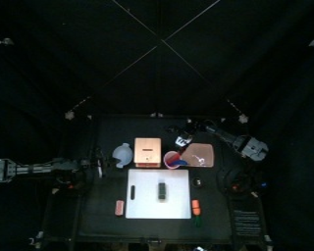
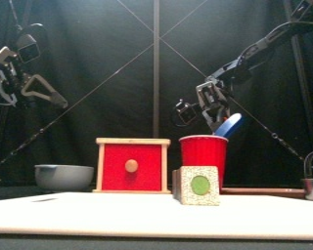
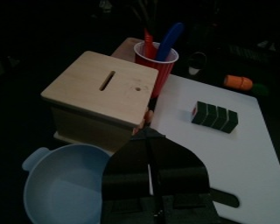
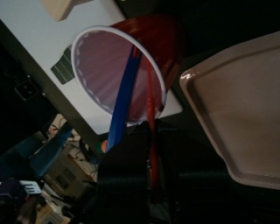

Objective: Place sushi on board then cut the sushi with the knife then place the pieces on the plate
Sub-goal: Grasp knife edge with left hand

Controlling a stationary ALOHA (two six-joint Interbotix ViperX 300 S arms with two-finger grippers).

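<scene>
Sushi roll point(image 1: 161, 190) lies in the middle of the white board point(image 1: 136, 196). Its long side runs front to back, with one square end facing the front. Left of the board, the left gripper point(image 3: 149, 138) is closed on nothing. Just behind the board stands the red cup point(image 2: 205, 156). The right gripper point(image 2: 192, 115) hangs over it at the red knife point(image 4: 152, 131); I cannot tell if it grips.

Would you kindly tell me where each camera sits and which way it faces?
Top: high overhead, looking down at the white cutting board; both arms show.
Front: table's front edge, level toward the red cup; both arms hang above.
Left wrist: on the left arm, facing the wooden box; left end effector shows.
Right wrist: above the red cup, looking in; right end effector shows.
All four share the red cup.
</scene>
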